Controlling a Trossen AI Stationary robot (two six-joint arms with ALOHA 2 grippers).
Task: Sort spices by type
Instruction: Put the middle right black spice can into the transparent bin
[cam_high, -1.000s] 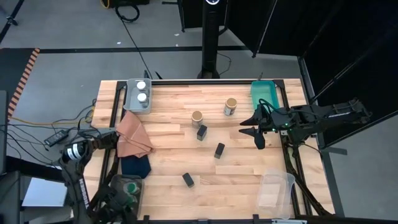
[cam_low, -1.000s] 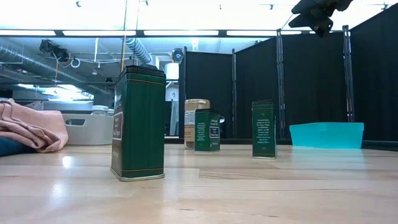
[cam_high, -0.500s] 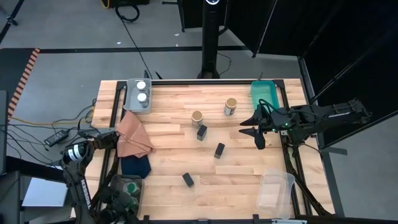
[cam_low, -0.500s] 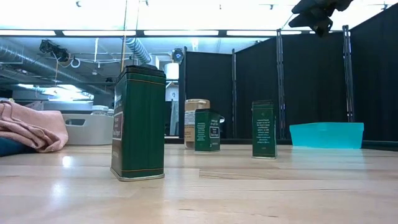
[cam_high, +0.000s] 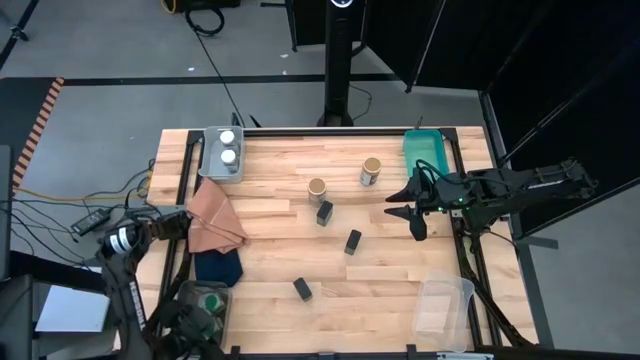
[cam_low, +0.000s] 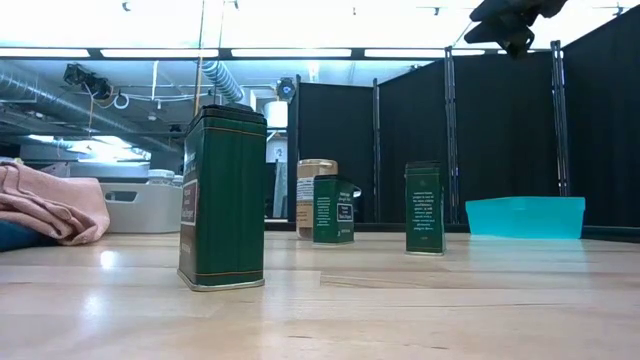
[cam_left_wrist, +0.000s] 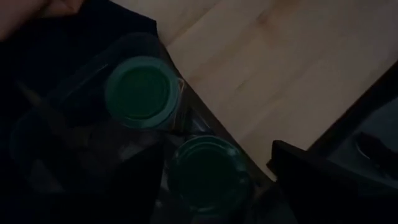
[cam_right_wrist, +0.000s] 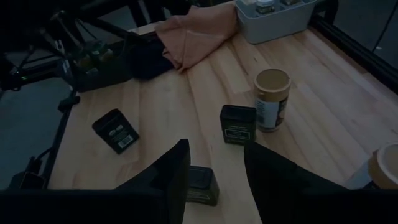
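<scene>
Light wood table (cam_high: 270, 215) w/ a black frame; grey floor around it, cables on the floor off the table's left edge, a black post past the far edge. Level across the table the room shows ceiling light strips, a silver duct and black curtain panels.

Spices: two white-lidded jars (cam_high: 228, 146) sit in a grey bin (cam_high: 209, 165) at the far-left corner. Two tan-lidded jars stand toward the far edge near the middle, one (cam_high: 371, 171) closer to the far edge, the other (cam_high: 317, 189) just left of it. Three dark green tins on bare wood: one (cam_high: 325, 212) just beside that second tan jar, one (cam_high: 353, 241) mid-table, one (cam_high: 302, 289) nearer the front edge. Two green-lidded jars (cam_left_wrist: 138, 91) sit in a clear container (cam_high: 193, 293) at the front-left corner.

Brown cloth (cam_high: 212, 218) lies along the left edge, navy cloth (cam_high: 218, 266) partly under it, toward the front. Teal tray (cam_high: 430, 152) at the far-right corner; clear tub (cam_high: 444, 304) at the front-right corner.

Left gripper (cam_high: 198, 325) is over the front-left corner, above the green jars, fingers spread, holding nothing. Right gripper (cam_high: 402, 203) hangs above the right side of the table, beside the teal tray; fingers (cam_right_wrist: 165, 180) close together but a gap shows between them, nothing in them.
</scene>
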